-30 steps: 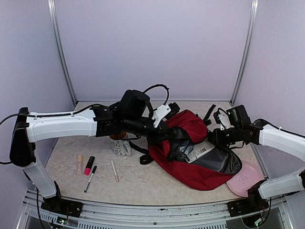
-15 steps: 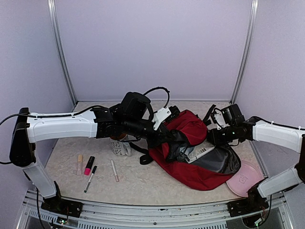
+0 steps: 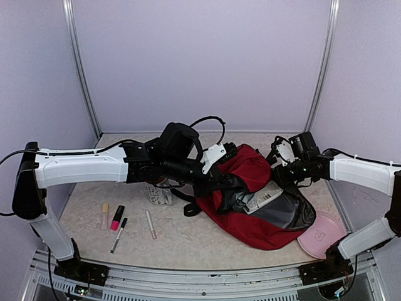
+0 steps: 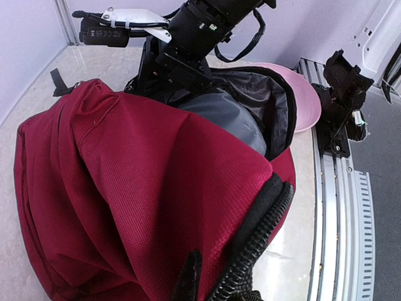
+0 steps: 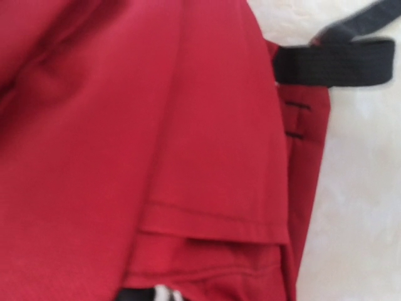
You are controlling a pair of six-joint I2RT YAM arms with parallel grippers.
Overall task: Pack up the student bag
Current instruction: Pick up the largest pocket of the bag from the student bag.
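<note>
The student bag (image 3: 250,229) is laid right of centre, mouth open, just beside a pink plate (image 3: 322,237) at the near right edge; bare tabletop (image 3: 188,241) is seen near it. The left gripper (image 3: 220,180) is clamped on its zip edge (image 4: 250,251); the right gripper (image 3: 281,168) is closed at its far side, grip unclear. The right wrist view is mostly filled by red fabric and a black strap (image 5: 332,63)

Right wrist view blurred, mostly student bag (image 5: 125,125) fabric close up. Mug (image 3: 157,194) mostly hidden behind left arm (image 3: 81,166).
</note>
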